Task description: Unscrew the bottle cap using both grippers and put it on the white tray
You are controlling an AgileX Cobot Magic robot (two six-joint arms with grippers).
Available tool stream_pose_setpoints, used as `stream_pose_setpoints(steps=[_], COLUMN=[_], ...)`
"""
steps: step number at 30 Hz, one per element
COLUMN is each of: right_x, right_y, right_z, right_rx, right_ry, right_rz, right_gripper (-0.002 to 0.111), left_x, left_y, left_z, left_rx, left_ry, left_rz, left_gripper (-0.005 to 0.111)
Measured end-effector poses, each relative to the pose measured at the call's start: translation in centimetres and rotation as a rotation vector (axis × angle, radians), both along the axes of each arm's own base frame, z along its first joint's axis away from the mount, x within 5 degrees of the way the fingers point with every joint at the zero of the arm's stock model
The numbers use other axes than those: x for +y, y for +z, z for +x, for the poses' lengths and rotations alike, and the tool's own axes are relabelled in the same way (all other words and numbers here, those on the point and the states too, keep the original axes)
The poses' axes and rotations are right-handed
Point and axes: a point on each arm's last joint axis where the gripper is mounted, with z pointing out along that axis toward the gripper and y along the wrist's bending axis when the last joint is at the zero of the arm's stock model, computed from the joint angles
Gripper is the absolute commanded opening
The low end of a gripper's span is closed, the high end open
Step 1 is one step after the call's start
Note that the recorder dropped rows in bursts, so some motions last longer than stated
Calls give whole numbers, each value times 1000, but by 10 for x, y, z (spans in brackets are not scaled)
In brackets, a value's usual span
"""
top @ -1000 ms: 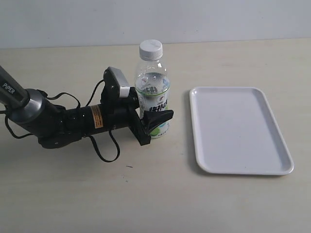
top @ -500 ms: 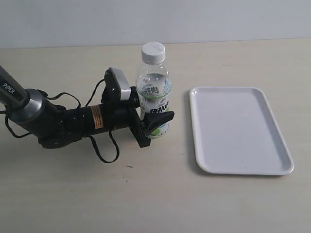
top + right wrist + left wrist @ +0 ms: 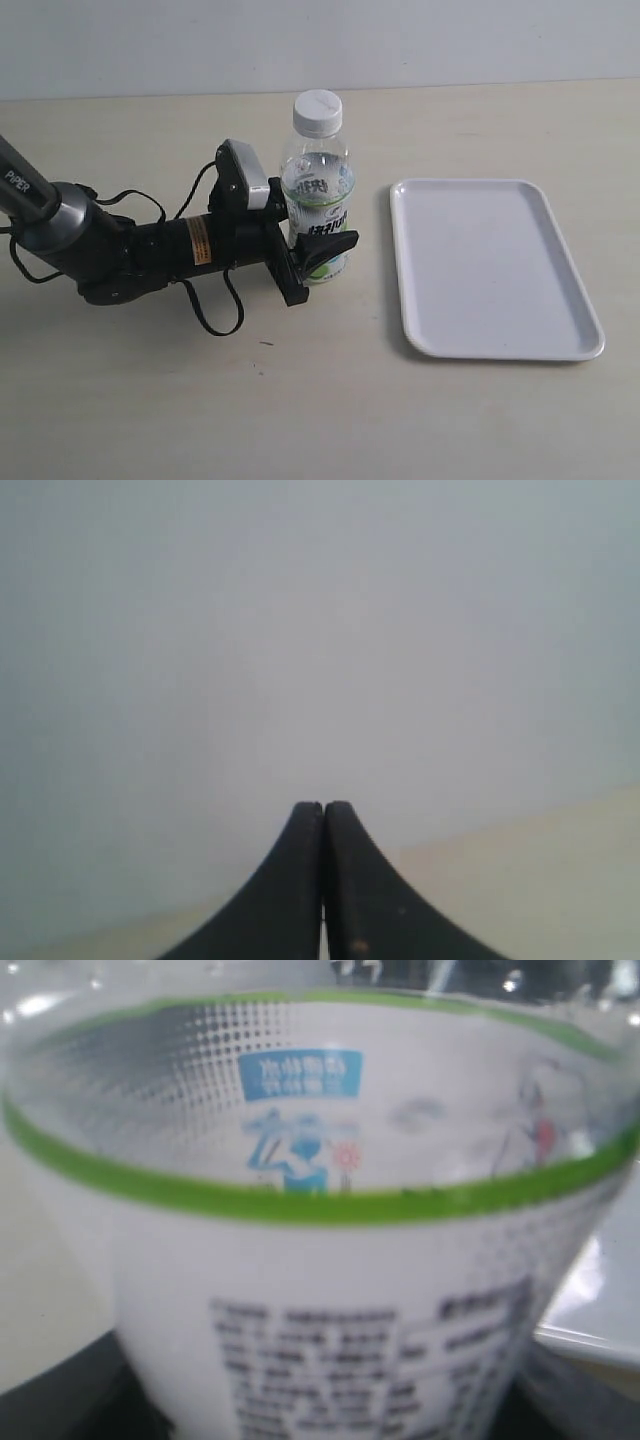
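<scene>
The clear bottle (image 3: 318, 200) stands upright on the table with its white ribbed cap (image 3: 318, 110) on the neck. My left gripper (image 3: 315, 255) reaches in from the left and is shut on the bottle's lower labelled part, one black finger (image 3: 332, 245) crossing its front. In the left wrist view the bottle's label (image 3: 320, 1260) fills the picture, blurred and very close. The white tray (image 3: 490, 265) lies flat to the right of the bottle with nothing on it. My right gripper (image 3: 323, 810) is shut on nothing, facing a pale wall; the exterior view does not show it.
The left arm's thick black body with its orange label (image 3: 198, 242) and looping cables (image 3: 215, 310) lies low over the table left of the bottle. A corner of the tray (image 3: 600, 1310) shows beside the bottle in the left wrist view.
The bottle's top and cap have shifted slightly to the right and down while held. The left arm has barely moved. The tray is unchanged.
</scene>
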Motion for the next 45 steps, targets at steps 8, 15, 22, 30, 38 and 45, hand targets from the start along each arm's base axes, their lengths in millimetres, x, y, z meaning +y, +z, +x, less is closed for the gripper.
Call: stream_pose_setpoints(steps=[8,15,22,30,38,45], right_x=[18,65,135,175,185,185], right_y=[63,39,5,-23,-37,-37], right_z=[131,202,211,216,220,220], right_rx=[710,906,1024,1099,1139,1147], right_ry=[395,571,715,806,813,793], right_rz=[-73,-191,-323,-402,-409,-380], right_gripper=[0,0,4,69,67,67], left_x=[0,-1,-1,-1,-1,-1], left_y=[0,2,2,6,8,10], left_z=[-1,-1,-2,-2,-2,-3], left_rx=[-3,-15,-31,-48,-55,-61], left_ry=[-11,-24,-34,-51,-59,-70], left_rz=[3,23,31,66,96,107], left_gripper=[1,1,1,1,1,1])
